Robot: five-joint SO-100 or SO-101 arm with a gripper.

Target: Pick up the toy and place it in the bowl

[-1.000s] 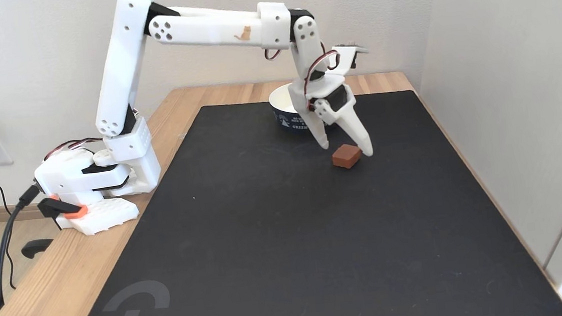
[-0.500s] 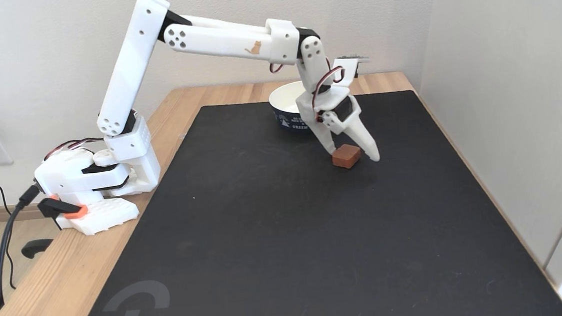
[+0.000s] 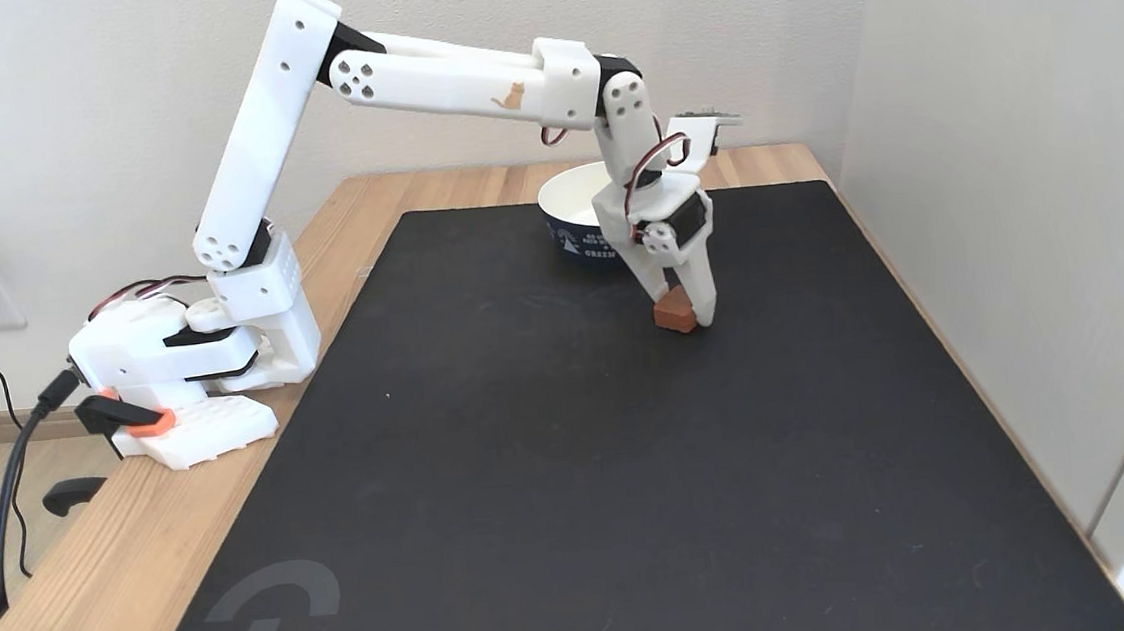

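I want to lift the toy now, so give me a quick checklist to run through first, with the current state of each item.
1. Gripper shut on the toy: ok, fingers pinch it from both sides.
2. Toy seated deep between the fingers: not ok, it sits near the tips.
3. Toy off the mat: not ok, it looks to be resting there.
4. Bowl upright and open: ok.
5. Path to the bowl: ok, nothing lies between; the bowl is just behind the gripper.

Now clamped: white two-finger tool (image 3: 683, 318) narrowed from a wide straddle onto small reddish-brown squarish toy block (image 3: 674, 313), block nudged slightly leftward.
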